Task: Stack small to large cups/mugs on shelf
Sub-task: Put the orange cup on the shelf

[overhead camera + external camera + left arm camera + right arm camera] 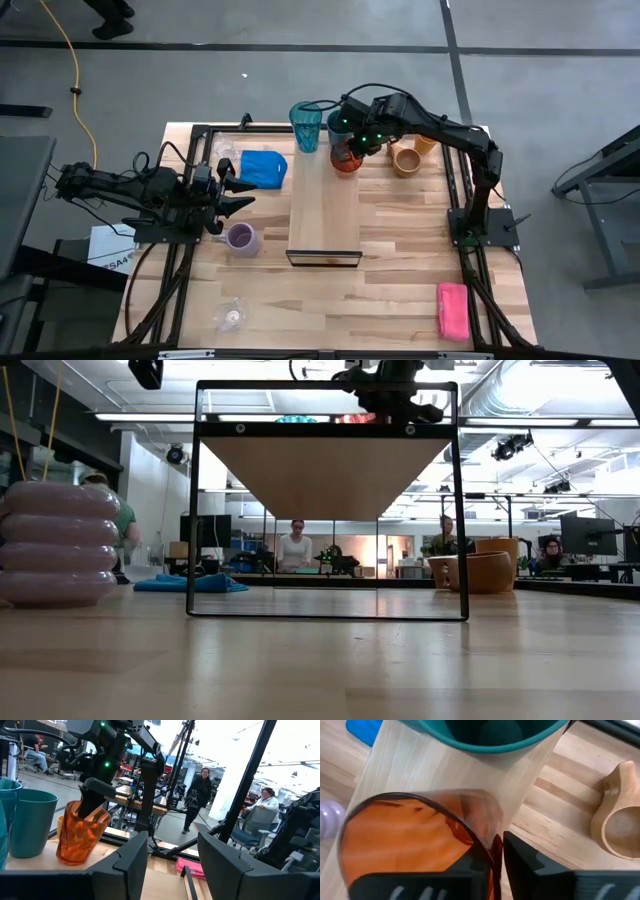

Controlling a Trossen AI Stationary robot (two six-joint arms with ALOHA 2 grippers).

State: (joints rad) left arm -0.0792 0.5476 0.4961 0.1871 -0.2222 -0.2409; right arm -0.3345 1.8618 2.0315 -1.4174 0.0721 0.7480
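High view: right gripper [352, 146] sets the orange cup [345, 160] on the shelf [323, 215].
From above, the cup sits at the shelf's one-o'clock corner, a teal cup [337, 124] just behind and the teal tumbler [306, 126] at eleven; the left gripper [236, 192] waits open at nine, near the lavender mug [240, 239]. Left wrist view: the dark fingers pinch the orange cup's [80, 833] rim. Right wrist view: one finger is inside the rim, one outside, the grip seemingly just loosening. Release looks underway; next, lift clear without tipping it.
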